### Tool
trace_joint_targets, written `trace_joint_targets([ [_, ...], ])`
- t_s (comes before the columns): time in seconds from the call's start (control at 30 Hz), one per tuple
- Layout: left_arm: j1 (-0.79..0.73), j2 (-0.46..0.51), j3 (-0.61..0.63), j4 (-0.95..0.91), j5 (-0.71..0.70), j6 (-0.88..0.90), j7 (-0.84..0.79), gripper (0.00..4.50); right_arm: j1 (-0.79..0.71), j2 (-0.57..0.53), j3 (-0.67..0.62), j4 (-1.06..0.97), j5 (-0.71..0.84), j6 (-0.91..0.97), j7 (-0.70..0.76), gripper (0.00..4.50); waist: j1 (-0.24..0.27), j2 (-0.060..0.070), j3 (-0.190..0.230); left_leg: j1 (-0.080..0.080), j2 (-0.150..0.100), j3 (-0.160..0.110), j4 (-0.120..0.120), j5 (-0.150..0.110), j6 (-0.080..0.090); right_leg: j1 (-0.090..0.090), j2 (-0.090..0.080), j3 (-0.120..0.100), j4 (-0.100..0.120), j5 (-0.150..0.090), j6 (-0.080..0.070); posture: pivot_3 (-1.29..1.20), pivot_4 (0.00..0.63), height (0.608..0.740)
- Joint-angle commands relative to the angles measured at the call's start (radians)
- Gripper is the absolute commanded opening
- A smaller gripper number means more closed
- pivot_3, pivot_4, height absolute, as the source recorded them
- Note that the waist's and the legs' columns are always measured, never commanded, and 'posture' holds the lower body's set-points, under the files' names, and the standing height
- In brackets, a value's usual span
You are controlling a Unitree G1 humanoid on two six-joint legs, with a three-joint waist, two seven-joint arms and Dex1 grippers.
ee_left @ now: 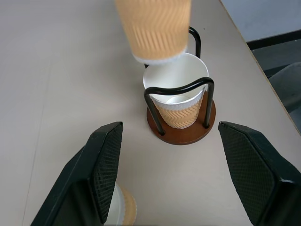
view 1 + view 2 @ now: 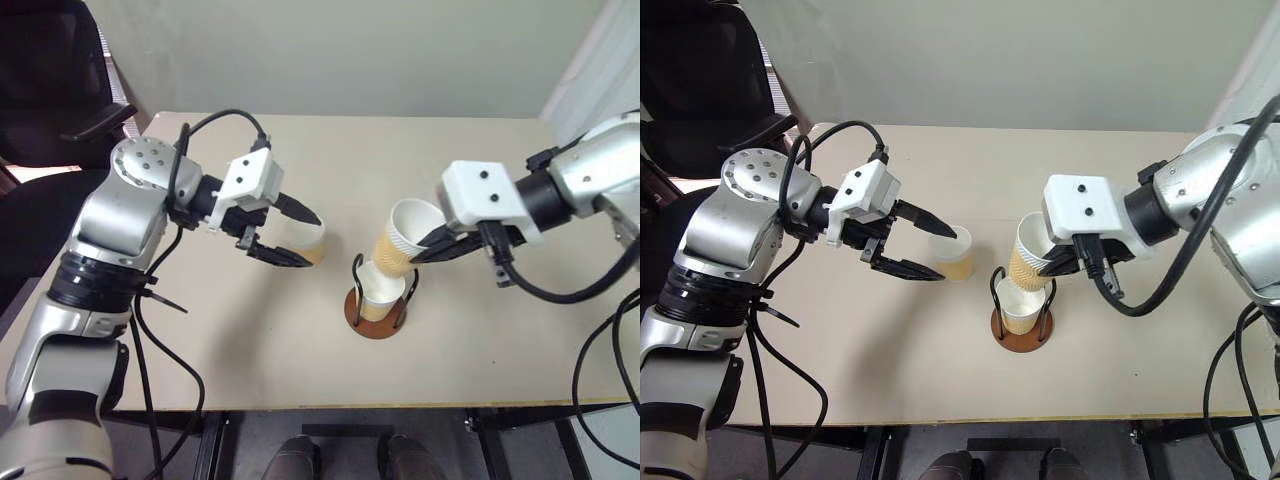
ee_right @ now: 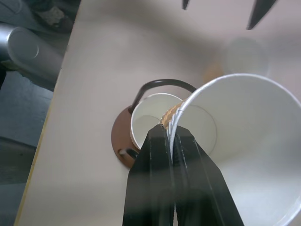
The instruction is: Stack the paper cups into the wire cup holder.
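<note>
Between its two black wire loops, the wire cup holder [image 2: 377, 308] on its reddish-brown base holds one upright paper cup [image 2: 383, 290]. My right gripper [image 2: 428, 248] is shut on the rim of a second paper cup [image 2: 403, 238]. That cup hangs tilted, its bottom over the mouth of the cup in the holder. In the right wrist view the fingers [image 3: 162, 155] pinch the cup wall [image 3: 244, 141]. A third paper cup [image 2: 956, 256] stands on the table to the left of the holder. My left gripper [image 2: 925, 243] hovers open just by it, not gripping it.
The beige table [image 2: 200, 340] has its front edge near me and a wall behind it. A black office chair [image 2: 50, 80] stands at the far left corner. Black cables hang from both arms.
</note>
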Motion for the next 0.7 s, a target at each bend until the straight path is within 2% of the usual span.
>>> trace_joint_targets([
  [0.03,0.000,0.016,0.044,-0.032,0.000,0.004,0.006,3.50,0.006,0.018,0.008,-0.006,-0.036,-0.033,0.000,0.05,0.000,0.000,0.000,0.000,0.000,0.000,0.000,0.000,0.000,0.000,0.000,0.000,0.000,0.000,0.000,0.00,0.150,0.740],
  [0.4,0.000,0.012,0.043,-0.035,0.011,-0.007,0.015,3.50,0.058,0.069,0.063,0.002,-0.146,-0.116,0.009,0.05,0.000,0.000,0.000,0.000,0.000,0.000,0.000,0.000,0.000,0.000,0.000,0.000,0.000,0.000,0.000,0.00,0.150,0.740],
  [0.43,0.000,0.012,0.043,-0.036,0.013,-0.009,0.017,3.50,0.057,0.072,0.060,0.001,-0.144,-0.111,0.011,0.44,0.000,0.000,0.000,0.000,0.000,0.000,0.000,0.000,0.000,0.000,0.000,0.000,0.000,0.000,0.000,0.00,0.150,0.740],
  [0.5,0.000,0.012,0.042,-0.039,0.019,-0.013,0.022,3.50,0.051,0.081,0.044,0.002,-0.134,-0.090,0.009,0.87,0.000,0.000,0.000,0.000,0.000,0.000,0.000,0.000,0.000,0.000,0.000,0.000,0.000,0.000,0.000,0.00,0.150,0.740],
  [0.7,-0.008,0.009,0.021,-0.007,0.136,-0.123,0.092,3.50,0.005,0.106,-0.086,0.045,-0.061,0.026,-0.051,2.94,0.000,0.000,0.000,0.000,0.000,0.000,0.000,0.000,0.000,0.000,0.000,0.000,0.000,0.000,0.000,0.00,0.150,0.740],
])
